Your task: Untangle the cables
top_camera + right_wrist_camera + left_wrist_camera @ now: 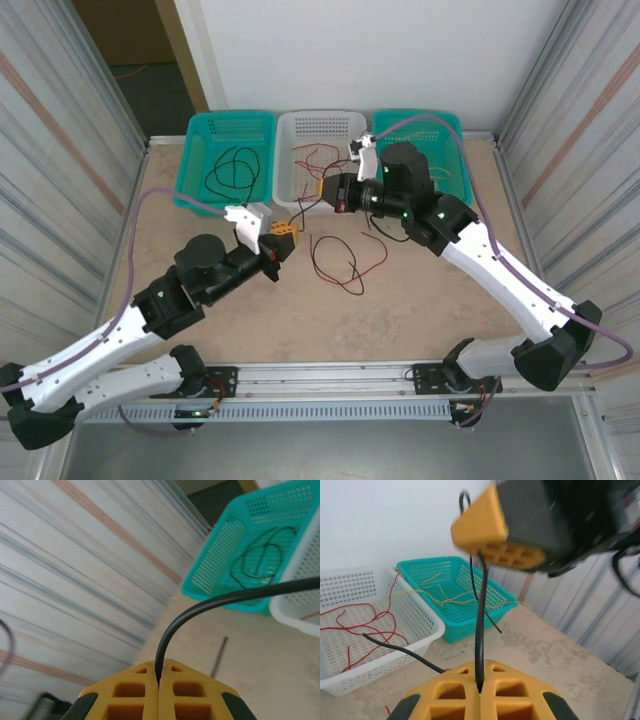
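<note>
Top external view, middle of the frame: left gripper (283,240) and right gripper (333,192) close together, just below the white basket (320,125). Left wrist view: yellow fingers (520,700) pinched tight on a black cable (480,630) running up toward the other gripper. Right wrist view, same deal, clamped shut on that strand. Looks separate from the red cable (314,255) lying on the table (420,310) lower down. Easy to mess up: pulling apart too hard could cinch a knot, slip the wire out of a pinch, or snag the basket rim.

Baskets (320,125) line the table's (430,310) far edge; cables (340,268) lie before the middle one, crossing each other.
</note>
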Controlling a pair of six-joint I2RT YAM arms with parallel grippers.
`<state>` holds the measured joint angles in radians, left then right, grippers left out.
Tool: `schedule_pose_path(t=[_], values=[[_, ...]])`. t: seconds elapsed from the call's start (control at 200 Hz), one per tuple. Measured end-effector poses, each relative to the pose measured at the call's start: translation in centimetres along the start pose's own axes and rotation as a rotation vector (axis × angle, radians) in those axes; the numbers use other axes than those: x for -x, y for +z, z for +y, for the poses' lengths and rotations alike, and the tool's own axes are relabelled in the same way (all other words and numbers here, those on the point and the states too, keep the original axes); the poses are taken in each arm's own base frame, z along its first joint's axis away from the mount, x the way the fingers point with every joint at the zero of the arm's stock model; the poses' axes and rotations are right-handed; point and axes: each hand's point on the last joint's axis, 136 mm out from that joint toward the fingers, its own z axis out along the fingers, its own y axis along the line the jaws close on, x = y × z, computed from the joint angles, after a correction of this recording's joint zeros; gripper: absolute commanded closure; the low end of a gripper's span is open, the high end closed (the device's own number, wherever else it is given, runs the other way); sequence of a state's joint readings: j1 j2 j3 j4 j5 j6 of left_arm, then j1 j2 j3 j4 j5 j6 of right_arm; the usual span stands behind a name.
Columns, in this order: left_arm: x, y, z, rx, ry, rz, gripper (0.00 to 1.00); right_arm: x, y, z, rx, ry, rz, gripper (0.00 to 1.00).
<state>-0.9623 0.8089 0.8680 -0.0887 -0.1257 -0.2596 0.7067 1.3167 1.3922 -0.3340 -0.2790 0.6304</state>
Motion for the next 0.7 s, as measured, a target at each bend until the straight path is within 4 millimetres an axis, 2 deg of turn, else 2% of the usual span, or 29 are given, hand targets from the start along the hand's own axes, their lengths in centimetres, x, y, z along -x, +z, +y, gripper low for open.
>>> schedule_pose_path(t=[0.145,0.19,0.266,0.331,0.411,0.491,0.546,0.631,0.701], values=[[-2.4,1.4,-1.2,-0.062,0.005,0.133,1.00,-0.6,0.5,-1.6,-0.069,-0.022,0.017,1.00],[-2.9,1.9,-1.5,-0.071,0.005,0.167,1.00,-0.6,0.7,-1.9,-0.081,-0.025,0.019,0.90],[-3.4,2.4,-1.2,-0.065,-0.011,0.206,1.00,-0.7,0.9,-2.5,-0.109,-0.028,0.022,0.68],[-3.4,2.8,0.4,-0.010,-0.049,0.232,1.00,-0.7,0.8,-3.1,-0.136,-0.035,0.022,0.55],[-2.9,3.0,3.9,0.098,-0.125,0.253,1.00,-0.3,0.5,-4.1,-0.172,-0.026,0.016,0.43],[-2.1,2.7,7.7,0.210,-0.202,0.259,1.00,0.5,-0.2,-5.8,-0.219,-0.012,0.003,0.39],[-1.4,2.4,9.6,0.265,-0.236,0.252,1.00,0.9,-0.8,-6.9,-0.251,0.004,-0.007,0.38],[0.0,2.1,11.3,0.316,-0.268,0.240,1.00,1.4,-1.8,-8.1,-0.282,0.020,-0.026,0.37],[2.0,2.2,12.6,0.345,-0.283,0.218,1.00,1.2,-2.6,-8.4,-0.293,0.026,-0.028,0.37]])
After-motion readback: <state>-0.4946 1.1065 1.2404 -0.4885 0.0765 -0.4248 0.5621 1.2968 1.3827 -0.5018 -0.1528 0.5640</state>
